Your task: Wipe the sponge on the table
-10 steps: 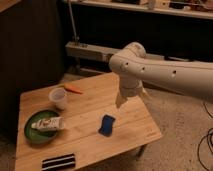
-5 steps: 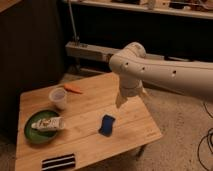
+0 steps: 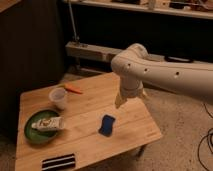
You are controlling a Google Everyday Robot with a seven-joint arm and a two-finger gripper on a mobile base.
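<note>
The bright-blue sponge [image 3: 106, 125] lies flat on the bamboo-coloured table [image 3: 87, 110], right of centre and near the front edge. My gripper [image 3: 121, 100] hangs from the thick white arm above the table's right half. It is a short way up and to the right of the sponge, not touching it. The gripper is open and holds nothing.
On the table's left side a green plate [image 3: 31, 134] carries a white packet [image 3: 48, 123]. Behind it stand a clear cup [image 3: 58, 98] and a small orange item [image 3: 73, 89]. A black-and-white striped flat object [image 3: 59, 161] lies at the front edge. A low shelf [image 3: 95, 51] runs behind.
</note>
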